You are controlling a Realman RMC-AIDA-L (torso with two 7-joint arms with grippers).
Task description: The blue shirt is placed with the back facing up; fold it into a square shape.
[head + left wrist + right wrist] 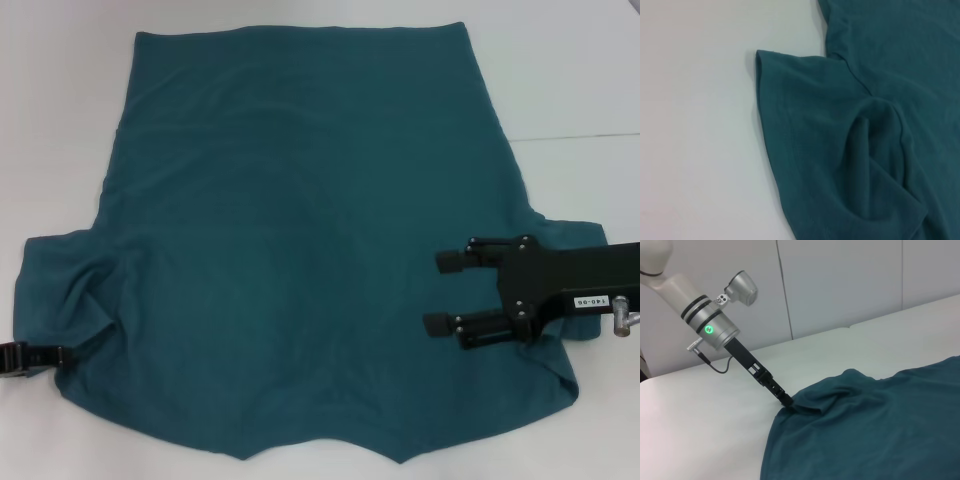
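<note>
Right gripper [446, 292] hovers with fingers [452, 261] spread; left gripper [788, 403] reaches low, arm angled downward.

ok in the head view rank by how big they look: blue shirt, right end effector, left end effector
1. blue shirt, by far the largest, covering most of the white table.
2. right end effector, open over the shirt's right sleeve side.
3. left end effector, only a small part showing at the left sleeve's edge, so its true size is unsure.

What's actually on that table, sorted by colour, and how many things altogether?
Teal-blue: 1, the blue shirt, spread flat.
Black: 2, the left gripper at the shirt's left sleeve edge, and the right gripper, open above its right side.
White: 1, the table.
Total: 4.
</note>
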